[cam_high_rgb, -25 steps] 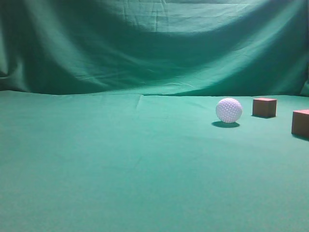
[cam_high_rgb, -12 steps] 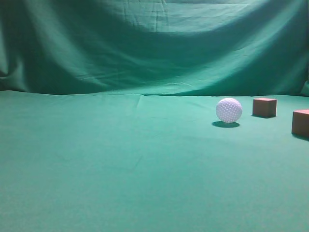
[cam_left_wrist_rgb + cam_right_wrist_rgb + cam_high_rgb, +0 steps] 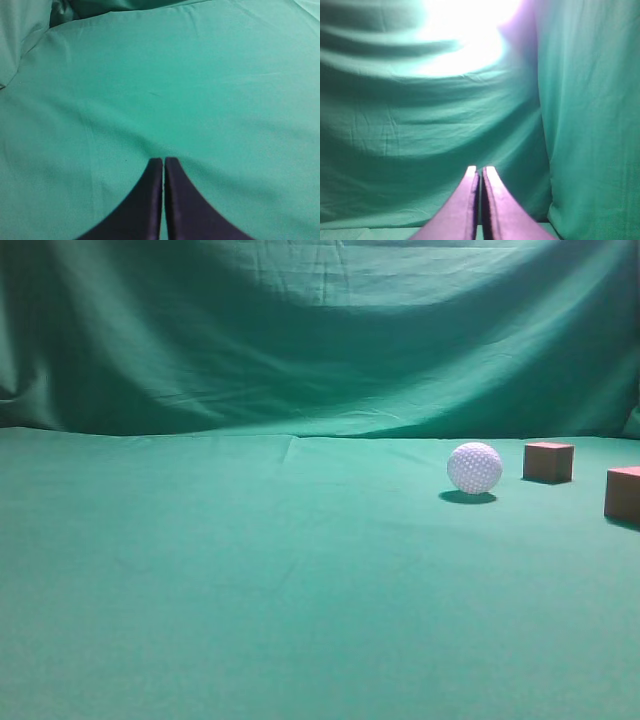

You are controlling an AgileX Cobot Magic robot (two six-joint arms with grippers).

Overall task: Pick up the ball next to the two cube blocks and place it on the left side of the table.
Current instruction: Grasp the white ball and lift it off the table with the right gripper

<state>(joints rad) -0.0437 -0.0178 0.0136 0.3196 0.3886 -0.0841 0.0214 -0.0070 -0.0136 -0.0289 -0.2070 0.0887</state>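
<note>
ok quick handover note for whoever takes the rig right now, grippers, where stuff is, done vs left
Left gripper: shut, empty, over bare green cloth.
Right gripper: shut, empty, facing the wrinkled backdrop.
Neither gripper shows in the exterior view.
The ball sits on the table, right of centre. The two cube blocks lie to its right and apart from it: one further back, one nearer, at the frame edge.
Done: nothing; ball not yet grasped.
Left: open a gripper, pick up the ball, place it on the left side of the table.
</note>
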